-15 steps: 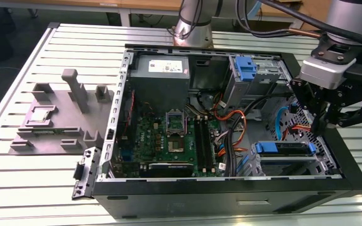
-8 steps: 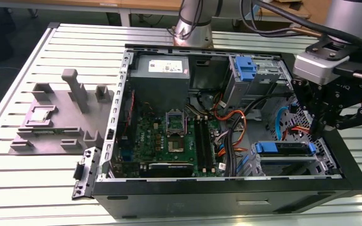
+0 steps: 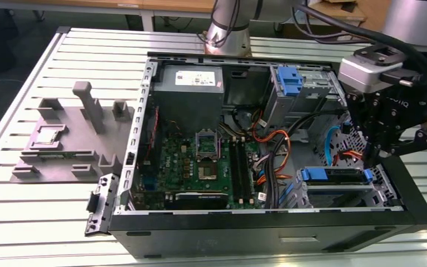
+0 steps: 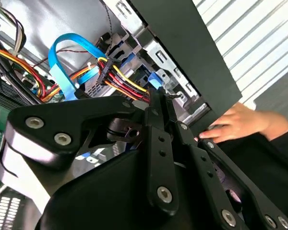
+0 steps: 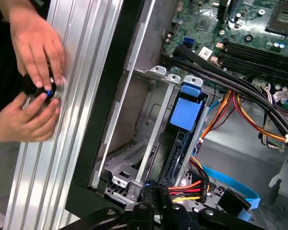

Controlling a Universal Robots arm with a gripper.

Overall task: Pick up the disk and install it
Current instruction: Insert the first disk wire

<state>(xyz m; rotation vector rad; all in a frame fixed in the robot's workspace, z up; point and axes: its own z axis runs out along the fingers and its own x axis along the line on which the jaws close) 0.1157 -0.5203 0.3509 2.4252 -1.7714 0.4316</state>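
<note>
My slatted metal counter [image 3: 43,222] bears the open computer case [image 3: 273,231] and a grey fixture block [image 3: 65,139].

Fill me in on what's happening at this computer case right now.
The robot arm's end effector hangs over the drive cage in the open computer case, at the exterior view's right. A disk with blue rails sits slotted in that cage, with orange, red and yellow cables running close to the end effector. In the first wrist view, a person's hands work on a small knob on the slatted table beside the case.

Slatted alu table [image 3: 20,222], wooden desk [image 3: 176,5] behind
</note>
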